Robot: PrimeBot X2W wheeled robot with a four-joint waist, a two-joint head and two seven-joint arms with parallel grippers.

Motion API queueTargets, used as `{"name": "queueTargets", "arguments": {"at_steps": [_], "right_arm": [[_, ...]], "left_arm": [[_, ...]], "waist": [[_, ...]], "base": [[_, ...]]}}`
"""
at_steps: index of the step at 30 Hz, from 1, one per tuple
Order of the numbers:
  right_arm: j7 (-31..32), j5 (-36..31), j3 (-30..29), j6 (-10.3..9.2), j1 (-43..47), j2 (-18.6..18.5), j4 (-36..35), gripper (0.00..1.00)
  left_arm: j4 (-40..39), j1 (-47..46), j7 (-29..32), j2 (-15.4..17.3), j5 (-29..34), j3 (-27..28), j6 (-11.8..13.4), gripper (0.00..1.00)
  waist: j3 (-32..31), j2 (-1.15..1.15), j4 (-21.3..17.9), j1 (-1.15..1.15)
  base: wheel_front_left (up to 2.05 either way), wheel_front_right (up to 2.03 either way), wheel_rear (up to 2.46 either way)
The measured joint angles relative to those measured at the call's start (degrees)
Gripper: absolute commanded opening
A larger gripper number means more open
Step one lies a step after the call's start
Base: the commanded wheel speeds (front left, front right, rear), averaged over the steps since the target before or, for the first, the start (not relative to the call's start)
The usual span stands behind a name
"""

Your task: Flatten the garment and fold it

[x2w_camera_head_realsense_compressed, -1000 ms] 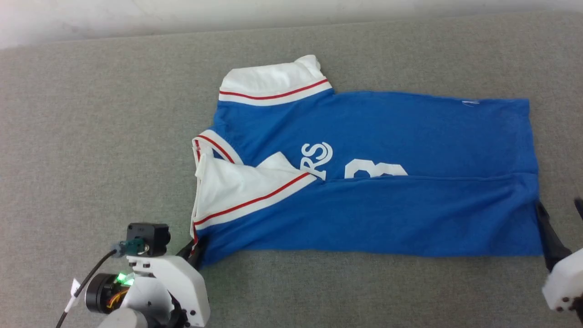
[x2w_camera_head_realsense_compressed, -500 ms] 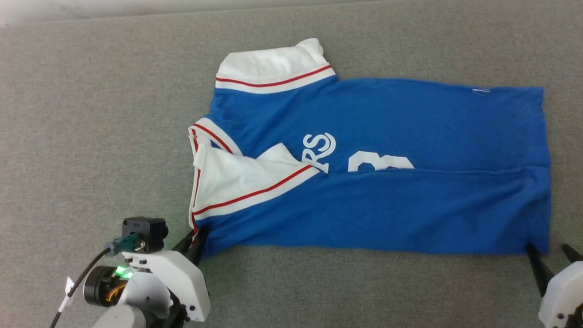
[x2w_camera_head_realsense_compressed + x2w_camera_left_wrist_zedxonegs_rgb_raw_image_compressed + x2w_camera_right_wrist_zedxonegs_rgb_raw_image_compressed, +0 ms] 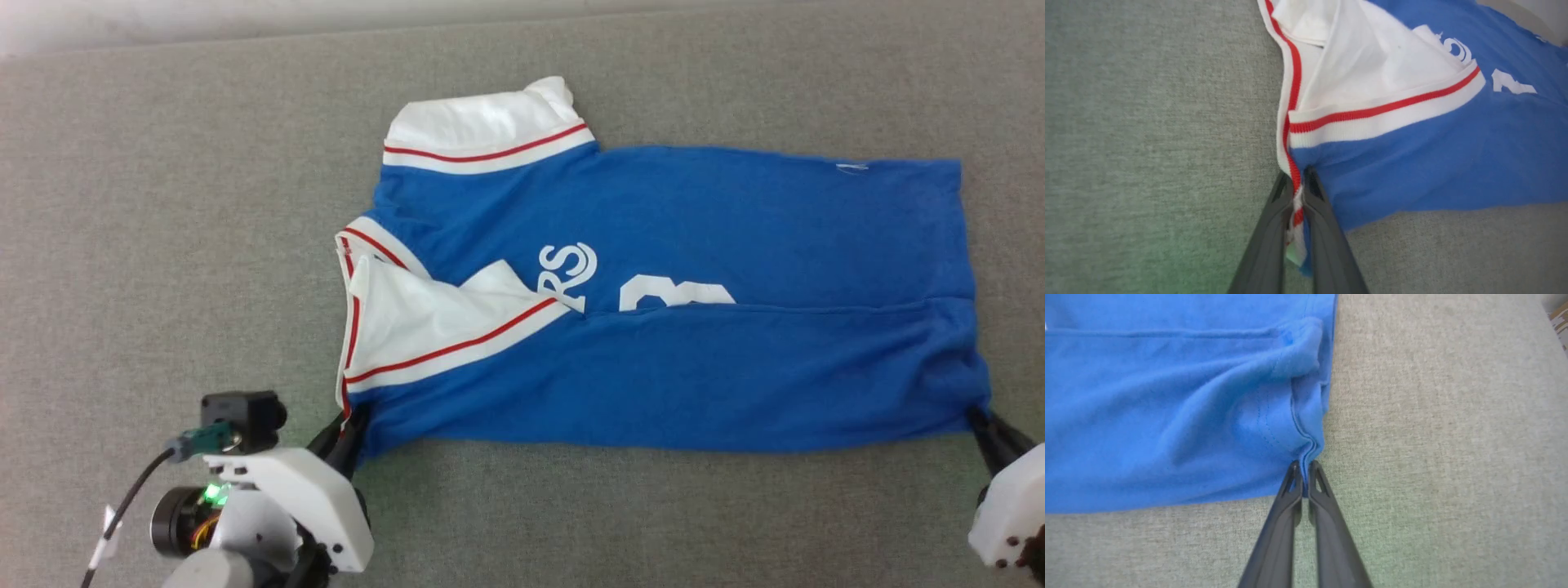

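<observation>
- Grippers, two in number, sit nearest, at the bottom of the head view: the left gripper [image 3: 351, 420] at the lower left and the right gripper [image 3: 982, 418] at the lower right.
- The left gripper's two dark fingers [image 3: 1267, 237] are clamped on the near collar-end corner of the garment [image 3: 1433, 163], with a red-striped white edge and blue cloth pinched between them.
- The right gripper's two fingers [image 3: 1278, 522] are closed on the near hem corner, with a stitched blue seam caught at their tips.
- The one garment lies on the grey fabric surface [image 3: 163, 204], stretched sideways between the two grippers.
- Its near long edge is folded over the front in one straight fold line [image 3: 816, 308], which half covers the white letters [image 3: 571, 273] "RS" and a white "3" [image 3: 673, 296].
- There are two white sleeve ends, each with one thin red stripe. The near sleeve end [image 3: 416, 327] lies on the front, and the far sleeve end [image 3: 482, 131] juts out at the far edge.
</observation>
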Motion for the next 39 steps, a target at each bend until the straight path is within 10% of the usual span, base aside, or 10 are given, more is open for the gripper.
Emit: {"name": "queueTargets", "arguments": {"at_steps": [14, 24, 27, 30, 32, 39], "right_arm": [[9.9, 5.2, -6.9, 0.01, 10.4, 1.2, -15.2, 0.00], [10.5, 3.6, -7.2, 0.00, 16.5, 3.8, -12.5, 0.00], [8.7, 3.0, -6.0, -0.01, 15.7, 3.8, -9.8, 0.00], [6.8, 2.7, -4.7, -0.01, 14.3, 3.9, -7.3, 0.46], [5.8, 2.6, -4.3, -0.01, 13.7, 3.9, -6.3, 1.00], [2.9, 2.8, -4.6, -0.01, 11.9, 2.9, -8.1, 1.00]], "left_arm": [[-15.5, 17.1, 2.9, 4.6, -10.0, 7.3, 1.9, 0.00], [-9.7, 22.6, 1.2, 0.3, -13.4, 5.0, 0.5, 0.00], [-5.7, 21.0, -0.7, -1.3, -13.6, 4.8, -0.9, 0.49], [-2.3, 18.9, -1.3, -2.0, -13.8, 4.7, -2.2, 0.87], [-0.8, 18.6, -1.3, -2.1, -13.8, 4.5, -3.0, 1.00], [-2.2, 18.5, -5.8, -1.4, -13.3, 7.6, -3.3, 1.00]], "waist": [[-6.4, 0.00, 0.8, -0.01], [-7.8, 0.00, 2.3, -0.01], [-8.0, 0.00, 2.3, -0.01], [-8.5, 0.00, 2.2, 0.00], [-8.8, 0.00, 2.1, 0.00], [-9.5, 0.00, 1.3, -0.01]], "base": [[0.00, 0.00, 0.00], [0.00, 0.00, 0.00], [0.00, 0.00, 0.00], [0.00, 0.00, 0.00], [0.00, 0.00, 0.00], [0.00, 0.00, 0.00]]}}
